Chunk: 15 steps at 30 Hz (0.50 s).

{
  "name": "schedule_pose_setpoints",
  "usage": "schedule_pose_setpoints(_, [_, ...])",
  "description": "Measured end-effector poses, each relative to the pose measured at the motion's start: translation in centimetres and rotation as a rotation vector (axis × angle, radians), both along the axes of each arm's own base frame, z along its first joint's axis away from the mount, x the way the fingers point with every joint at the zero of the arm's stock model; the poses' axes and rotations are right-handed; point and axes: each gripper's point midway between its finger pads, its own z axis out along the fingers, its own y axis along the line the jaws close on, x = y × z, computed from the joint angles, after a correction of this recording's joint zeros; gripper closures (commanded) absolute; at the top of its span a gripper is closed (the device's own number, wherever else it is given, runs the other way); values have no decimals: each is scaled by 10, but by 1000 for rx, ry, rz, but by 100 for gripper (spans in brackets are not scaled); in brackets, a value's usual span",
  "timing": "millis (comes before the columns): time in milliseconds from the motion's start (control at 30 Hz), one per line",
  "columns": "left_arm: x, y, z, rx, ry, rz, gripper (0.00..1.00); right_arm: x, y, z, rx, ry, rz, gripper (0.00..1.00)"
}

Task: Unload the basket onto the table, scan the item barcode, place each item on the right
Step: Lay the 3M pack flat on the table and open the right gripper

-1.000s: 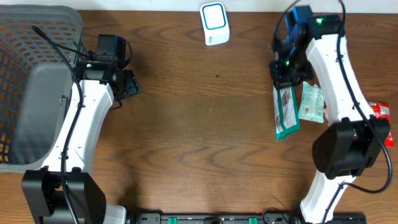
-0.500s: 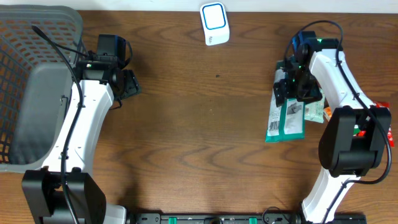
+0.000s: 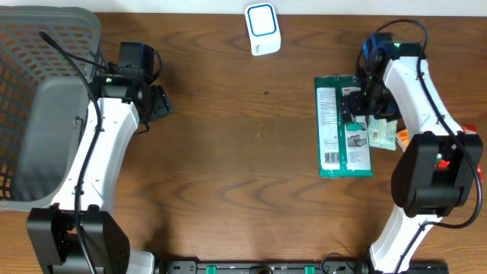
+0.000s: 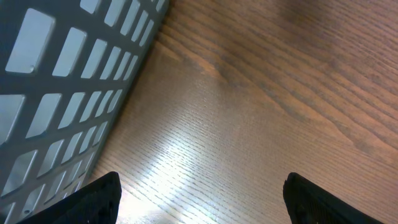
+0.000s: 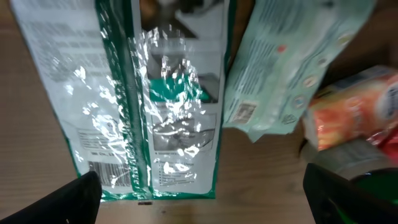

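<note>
Beside the grey basket (image 3: 46, 19), the left tool (image 4: 214, 199) is spread and empty. The green packet (image 3: 344, 125) lies flat on the table (image 3: 228, 152), right of centre, under the right tool (image 5: 211, 200), spread too, gripping nothing.

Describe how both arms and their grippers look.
Both arms have white shells, black joints and black bases, with a black cable along each. The left arm shows a small green light near its wrist. The right arm has one too, beside a blue part. The left gripper and right gripper are black.
</note>
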Motion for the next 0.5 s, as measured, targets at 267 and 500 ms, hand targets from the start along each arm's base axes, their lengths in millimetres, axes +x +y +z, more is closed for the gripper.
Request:
schedule_pose_setpoints(267, [0, 0, 0, 0, 0, 0, 16, 6, 0, 8, 0, -32, -4, 1])
schedule_pose_setpoints(500, [0, 0, 0, 0, 0, 0, 16, 6, 0, 8, 0, -32, -7, 1])
